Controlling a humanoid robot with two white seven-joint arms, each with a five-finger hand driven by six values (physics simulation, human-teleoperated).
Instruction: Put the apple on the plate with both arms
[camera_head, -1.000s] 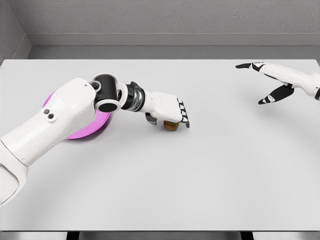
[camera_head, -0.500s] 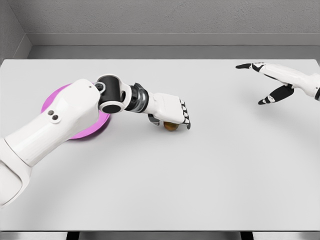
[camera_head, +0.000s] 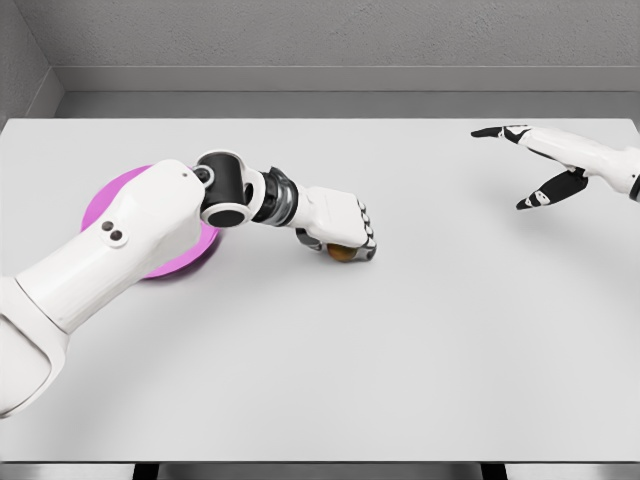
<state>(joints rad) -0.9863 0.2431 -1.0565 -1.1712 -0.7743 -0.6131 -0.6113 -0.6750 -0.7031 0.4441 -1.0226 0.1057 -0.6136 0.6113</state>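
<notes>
A small brownish-red apple (camera_head: 343, 254) lies on the white table, a little right of the pink plate (camera_head: 112, 192). My left hand (camera_head: 346, 243) covers the apple from above, its fingers curled down around it, so only the lower part of the fruit shows. The left forearm crosses over the plate and hides most of its right half. Far off at the right edge, my right hand (camera_head: 500, 168) hovers above the table, fingers spread and holding nothing.
The white table (camera_head: 400, 350) ends at a grey wall behind and at a front edge near the bottom of the view. A grey side wall stands at the far left.
The left hand's fingers have curled down tighter around the apple, and the left elbow has shifted slightly right. The right arm has not moved.
</notes>
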